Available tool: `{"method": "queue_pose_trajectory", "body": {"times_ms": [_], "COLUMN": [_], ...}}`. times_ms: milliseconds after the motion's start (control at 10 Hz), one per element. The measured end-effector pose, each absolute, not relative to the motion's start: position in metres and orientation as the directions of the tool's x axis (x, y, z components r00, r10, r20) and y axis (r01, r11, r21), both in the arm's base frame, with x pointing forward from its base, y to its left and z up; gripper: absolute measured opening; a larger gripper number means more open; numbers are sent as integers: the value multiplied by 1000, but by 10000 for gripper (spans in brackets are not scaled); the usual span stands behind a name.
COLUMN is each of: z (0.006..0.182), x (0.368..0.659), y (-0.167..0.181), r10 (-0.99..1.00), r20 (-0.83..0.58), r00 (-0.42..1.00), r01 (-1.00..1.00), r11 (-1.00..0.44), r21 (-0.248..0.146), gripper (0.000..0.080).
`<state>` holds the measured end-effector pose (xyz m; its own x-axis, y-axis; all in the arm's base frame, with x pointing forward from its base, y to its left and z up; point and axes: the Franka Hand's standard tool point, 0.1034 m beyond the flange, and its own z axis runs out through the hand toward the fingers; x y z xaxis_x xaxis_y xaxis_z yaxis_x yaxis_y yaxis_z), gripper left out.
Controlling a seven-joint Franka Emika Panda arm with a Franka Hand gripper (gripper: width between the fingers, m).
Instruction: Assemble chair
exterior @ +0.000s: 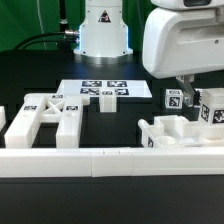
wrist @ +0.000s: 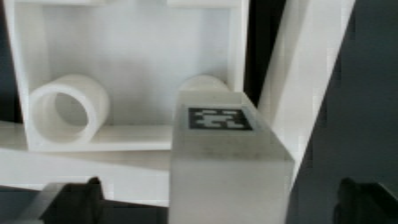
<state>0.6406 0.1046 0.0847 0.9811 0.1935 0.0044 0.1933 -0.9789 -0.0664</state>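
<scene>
In the wrist view a white square post [wrist: 231, 165] with a tag on it stands between my fingertips, with a gap on each side. My gripper [wrist: 222, 205] is open around it, not touching. Behind the post lies a white chair piece [wrist: 125, 60] with a recess and a round ring. In the exterior view my gripper [exterior: 190, 98] hangs low over the right-hand pieces: two tagged posts [exterior: 172, 100] [exterior: 211, 110] and the seat slab [exterior: 175, 130]. The X-braced frame [exterior: 45, 115] lies at the exterior view's left.
The marker board [exterior: 105, 90] lies in the middle in front of the robot base. A small white post [exterior: 105, 103] stands at its near edge. The long low white rail [exterior: 110, 160] runs along the front.
</scene>
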Motion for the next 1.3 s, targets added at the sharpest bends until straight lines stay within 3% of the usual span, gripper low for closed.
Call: {"method": "queue_pose_trajectory", "body": {"times_ms": [300,400,500,600,700,1100,1300], "z": [81,80,80,80,80,80,80], "x": [640,640,640,640,640,640,643], "y": [104,105,105,105,105,105,106], "r10": [197,198,197,197,197,135,-27], "r20": [5,6,6,5,6,13,29], "r00": [980,980,980,980,980,991,999], "r01": [197,198,197,197,197,136,-24], "r11": [-978,-978,-978,-978,-978,-988,-997], "r21": [-66,-66,-67,-67,-67,-73,-79], "gripper": [648,510,510,371,285,285,285]}}
